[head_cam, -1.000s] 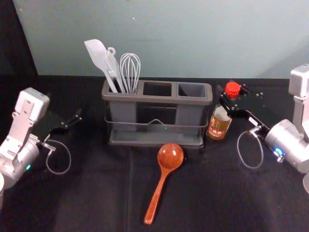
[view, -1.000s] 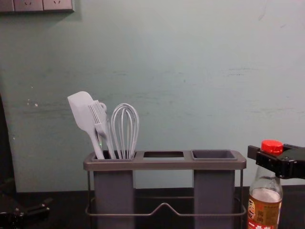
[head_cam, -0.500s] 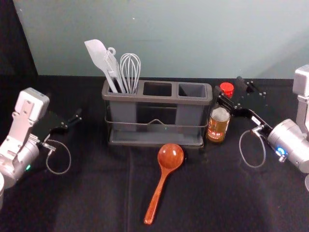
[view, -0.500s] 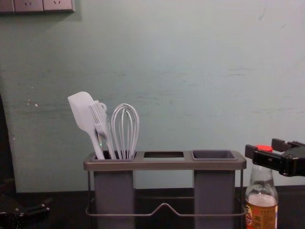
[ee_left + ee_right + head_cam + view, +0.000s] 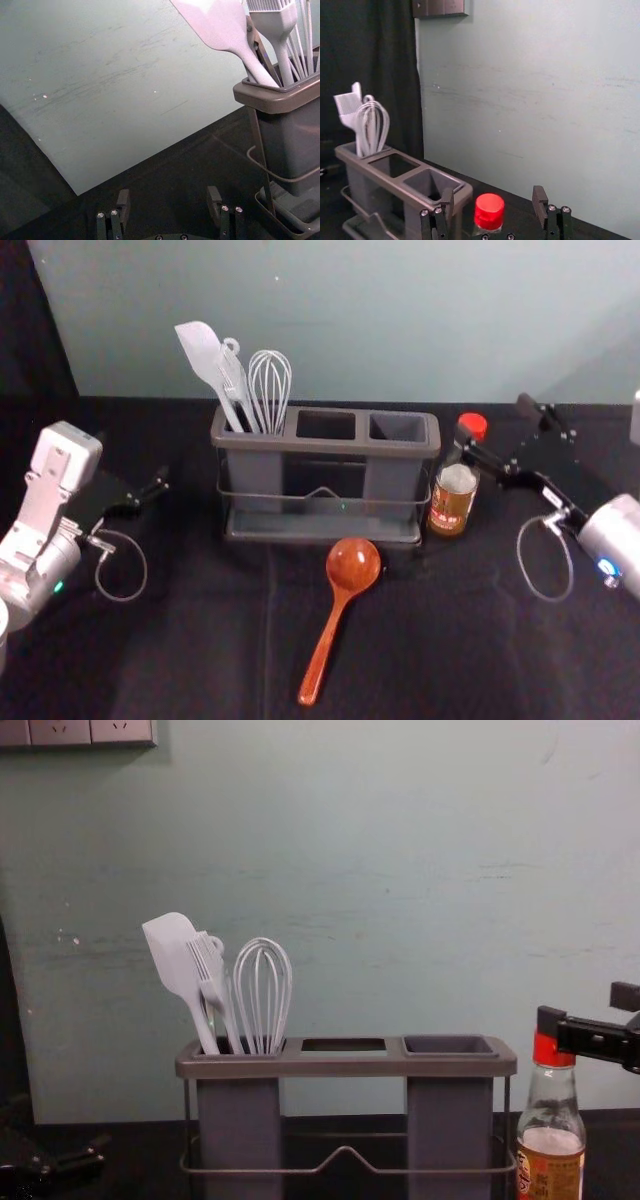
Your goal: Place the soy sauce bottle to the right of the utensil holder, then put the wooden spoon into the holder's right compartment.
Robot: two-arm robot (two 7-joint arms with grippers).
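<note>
The soy sauce bottle (image 5: 453, 502), red-capped, stands upright just right of the grey utensil holder (image 5: 325, 443). My right gripper (image 5: 496, 424) is open at cap height on the bottle's right side, one finger close to the cap. In the right wrist view the red cap (image 5: 489, 211) appears between the spread fingers of my right gripper (image 5: 493, 192). The wooden spoon (image 5: 350, 570) lies in front of the holder, bowl toward it. My left gripper (image 5: 135, 470) stays parked at the left; the left wrist view shows that gripper (image 5: 169, 194) open with nothing held.
A white spatula (image 5: 178, 960), a brush (image 5: 210, 975) and a whisk (image 5: 262, 995) stand in the holder's left compartment. A pale wall (image 5: 400, 870) rises behind. Black cloth (image 5: 200, 640) covers the table at the front left.
My right gripper has opened from around the bottle's top and drawn back to the right, rising slightly. The bottle's top has shifted a little left. The left arm and spoon have stayed put.
</note>
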